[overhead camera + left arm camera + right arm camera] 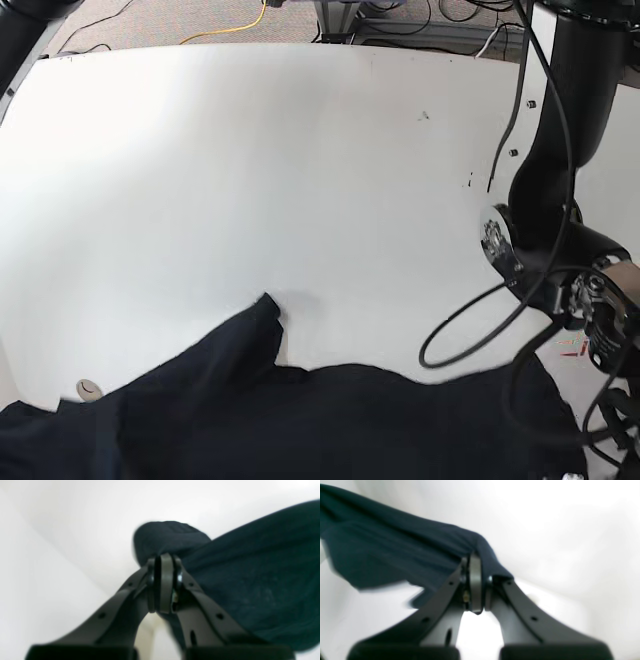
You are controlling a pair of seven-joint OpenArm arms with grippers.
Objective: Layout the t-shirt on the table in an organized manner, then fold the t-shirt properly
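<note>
Left gripper (163, 585): clenched on a bunched edge of the shirt (250, 580). Right gripper (475, 585): likewise clenched on a fold of the same cloth, which runs away taut from the jaws.

Location: the shirt hangs from both grippers, high above the near side of the table (300, 180), one flap peaking toward the middle.

Step in hand, by my judgement: spreading the garment flat. To do it well, both arms should draw apart evenly and hold the cloth taut, then lower it together so that no crease sets in.

Not verifiable: both wrist views are blurred. The base view cuts off the shirt's near part and shows neither set of jaws, so which hem or sleeve each holds cannot be told.
</note>
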